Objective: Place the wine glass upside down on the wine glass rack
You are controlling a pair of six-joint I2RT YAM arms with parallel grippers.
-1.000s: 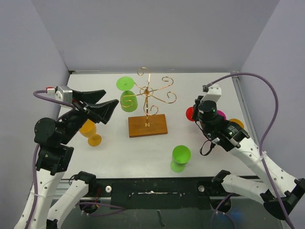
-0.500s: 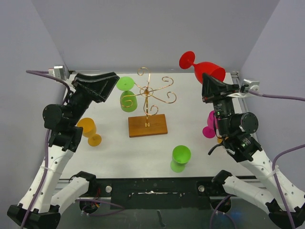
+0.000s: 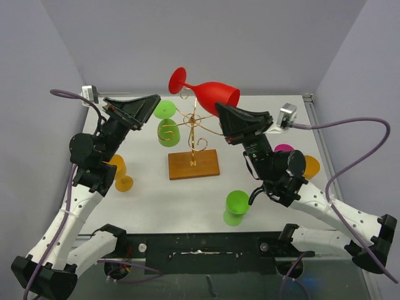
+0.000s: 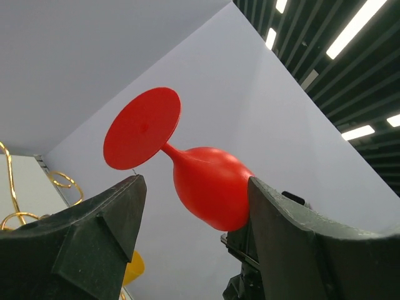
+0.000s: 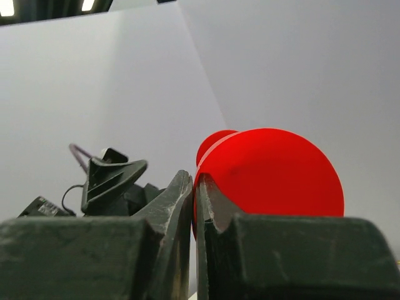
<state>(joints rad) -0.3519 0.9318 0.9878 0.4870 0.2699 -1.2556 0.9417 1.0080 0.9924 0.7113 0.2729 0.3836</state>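
My right gripper (image 3: 222, 112) is clamped on the rim of the red glass (image 3: 212, 92). In the right wrist view my two fingers (image 5: 169, 206) stand almost together, with the thin red wall pinched between them. The glass is held up in the air, lying nearly on its side. Its round foot points to the far left and its mouth faces my right gripper. From above it overlaps the far scrolls of the rack (image 3: 195, 120), and I cannot tell whether it touches the wire.

My left gripper (image 3: 152, 105) is spread wide and holds nothing. It hangs above the far left part of the table (image 3: 156, 200), just left of the rack and apart from the red glass's foot.

The rack stands near the middle of the table on its brown base (image 3: 203, 165). A small gold spot on the base is too small to read.

A green glass (image 3: 167, 130) is at the rack's left scrolls, foot up. Another green one (image 3: 237, 205) stands close to the near edge. An orange glass (image 3: 120, 175) sits by the left edge, partly behind my left arm. A pink glass (image 3: 284, 149) and a second orange one (image 3: 310, 165) show behind my right arm, toward the right edge.
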